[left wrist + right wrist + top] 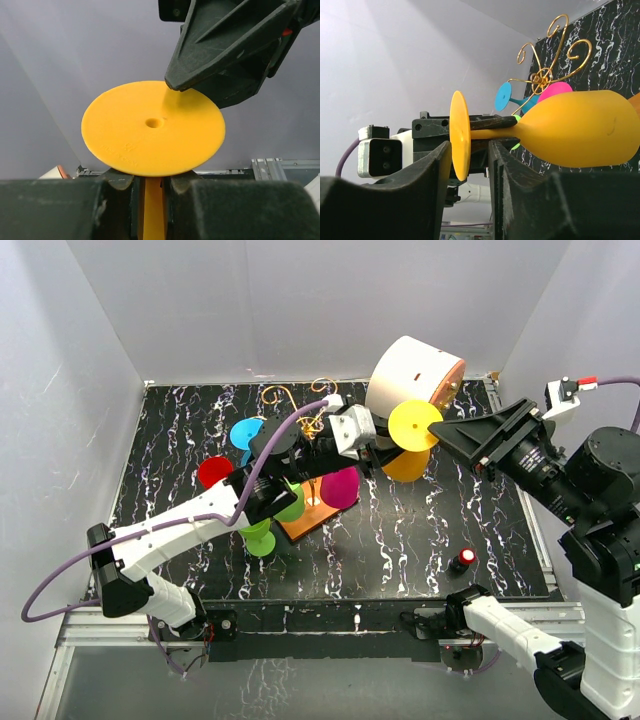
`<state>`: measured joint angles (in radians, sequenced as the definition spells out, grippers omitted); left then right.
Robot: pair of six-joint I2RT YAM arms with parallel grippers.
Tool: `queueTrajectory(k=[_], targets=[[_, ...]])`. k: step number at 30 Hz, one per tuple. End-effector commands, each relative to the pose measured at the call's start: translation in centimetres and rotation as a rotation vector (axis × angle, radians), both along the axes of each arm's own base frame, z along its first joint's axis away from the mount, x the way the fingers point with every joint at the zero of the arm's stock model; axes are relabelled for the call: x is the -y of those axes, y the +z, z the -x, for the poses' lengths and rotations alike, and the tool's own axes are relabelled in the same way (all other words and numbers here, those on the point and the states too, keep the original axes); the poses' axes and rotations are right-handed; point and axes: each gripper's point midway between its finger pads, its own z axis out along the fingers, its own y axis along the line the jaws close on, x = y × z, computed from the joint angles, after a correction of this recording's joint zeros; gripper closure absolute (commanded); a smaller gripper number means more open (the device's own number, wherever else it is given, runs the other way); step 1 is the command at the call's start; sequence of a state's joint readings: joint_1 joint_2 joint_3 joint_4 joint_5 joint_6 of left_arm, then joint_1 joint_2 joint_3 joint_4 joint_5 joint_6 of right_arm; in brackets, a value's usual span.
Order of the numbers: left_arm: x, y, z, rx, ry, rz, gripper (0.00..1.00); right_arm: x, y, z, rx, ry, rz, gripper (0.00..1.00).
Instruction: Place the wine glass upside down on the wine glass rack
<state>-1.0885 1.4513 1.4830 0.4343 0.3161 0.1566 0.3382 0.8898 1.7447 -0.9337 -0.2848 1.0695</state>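
The yellow wine glass [412, 427] is held upside down in the air right of the rack. My left gripper [383, 450] is shut on its stem [152, 210], just below the round foot [152, 127]. My right gripper [445, 430] is open, its two fingers [512, 175] standing either side of the foot's rim [460, 135], with a gap on the inner side. The bowl [580, 130] points down. The gold wire rack [300, 410] stands on its orange-brown wooden base [315, 518] behind my left arm; its scrolls show in the right wrist view [550, 60].
Blue [245, 433], red [215, 472], green [260, 537] and magenta [340, 488] glasses sit around the rack. A large white cylinder [410, 375] lies at the back right. A small red and black object [463, 560] sits near the front right edge.
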Motion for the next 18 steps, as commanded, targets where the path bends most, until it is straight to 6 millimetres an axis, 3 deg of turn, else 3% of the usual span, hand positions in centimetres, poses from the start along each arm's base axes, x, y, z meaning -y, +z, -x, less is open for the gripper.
queueTrajectory(k=[1,12,18], targets=[[-1.1,2.8,1.5,0.070,-0.042,0.083,1.00,0.5,0.7,0.1,0.003,-0.037,-0.046,0.69],[-0.9,2.1,1.8,0.042,-0.066,0.062,1.00,-0.3,0.2,-0.8,0.003,-0.009,-0.086,0.80],[-0.8,1.4,1.5,0.004,-0.054,0.037,0.99,-0.8,0.0,-1.1,-0.006,0.011,-0.115,0.95]])
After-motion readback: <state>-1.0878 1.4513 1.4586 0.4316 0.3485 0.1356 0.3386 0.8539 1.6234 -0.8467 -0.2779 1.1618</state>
